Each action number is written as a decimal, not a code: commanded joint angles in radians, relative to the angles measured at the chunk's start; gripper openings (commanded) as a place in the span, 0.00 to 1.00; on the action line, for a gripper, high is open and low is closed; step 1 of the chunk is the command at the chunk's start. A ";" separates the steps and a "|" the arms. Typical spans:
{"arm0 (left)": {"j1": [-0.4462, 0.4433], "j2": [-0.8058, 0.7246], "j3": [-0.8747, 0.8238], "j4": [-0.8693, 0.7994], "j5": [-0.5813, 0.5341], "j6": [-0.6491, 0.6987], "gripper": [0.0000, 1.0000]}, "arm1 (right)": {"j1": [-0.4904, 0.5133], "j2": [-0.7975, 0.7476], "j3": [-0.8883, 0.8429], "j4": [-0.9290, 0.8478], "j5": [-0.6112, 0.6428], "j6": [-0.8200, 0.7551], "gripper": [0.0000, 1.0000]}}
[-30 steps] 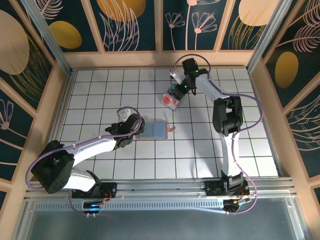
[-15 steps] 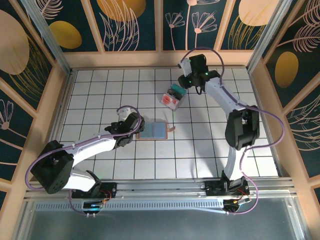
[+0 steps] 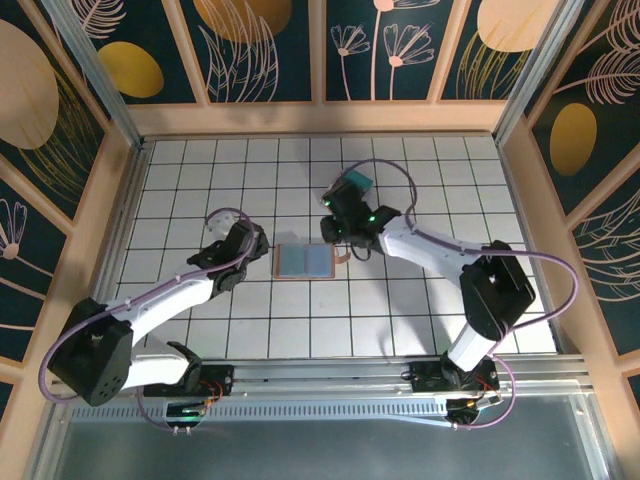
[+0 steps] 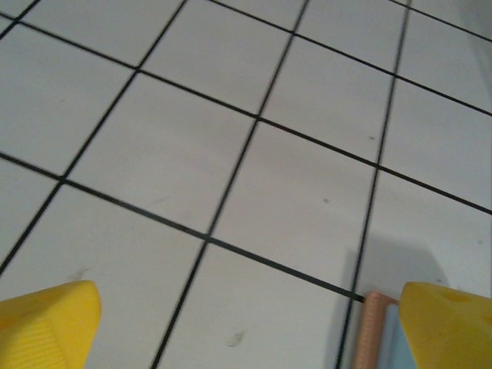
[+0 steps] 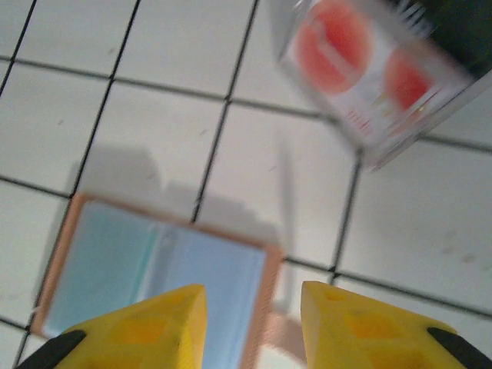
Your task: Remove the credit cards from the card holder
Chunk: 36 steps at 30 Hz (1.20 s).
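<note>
1. Lying opened flat near the middle of the white tiled table (image 3: 200,180), the small tan-brown leather card holder (image 3: 303,262) shows its blue-grey inside facing up.
2. Its small brown tab (image 3: 341,260) sticks out from the right edge, flat on the tiles.
3. From where I stand, the holder sits between the two arms, with the left gripper (image 3: 250,242) off its left edge and the right gripper (image 3: 333,232) over its far right corner.
4. In the left wrist view, the left gripper (image 4: 246,330) has its yellow fingers spread as wide as they go, with bare tile between them and nothing in its grasp.
5. One corner of the card holder (image 4: 374,330) peeks in just beside that gripper's right-hand finger (image 4: 446,327).
6. In the right wrist view, the right gripper (image 5: 254,330) has its yellow fingers partly apart and empty, poised above the tab edge of the card holder (image 5: 154,277).
7. Those fingers do not touch the leather.
8. A clear plastic box with red contents (image 5: 369,77) shows blurred beyond the holder, apart from it on the tiles.
9. From above, the same box (image 3: 355,185) shows a teal patch behind the right arm.
</note>
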 commanded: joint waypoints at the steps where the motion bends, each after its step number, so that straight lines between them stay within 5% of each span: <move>1: 0.053 -0.052 -0.060 0.015 0.028 -0.055 0.99 | 0.083 0.049 -0.003 0.023 0.076 0.143 0.40; 8: 0.130 -0.164 -0.138 0.004 0.038 -0.082 0.99 | 0.183 0.228 0.107 0.047 0.059 0.173 0.46; 20: 0.131 -0.235 -0.203 0.042 0.035 -0.095 0.99 | 0.196 0.358 0.202 0.050 0.040 0.142 0.63; 31: 0.131 -0.165 -0.183 0.062 0.053 -0.062 0.99 | 0.199 0.417 0.202 0.058 -0.039 0.101 0.63; 36: 0.131 -0.116 -0.154 0.056 0.066 -0.048 0.99 | 0.205 0.404 0.181 0.031 -0.110 0.064 0.51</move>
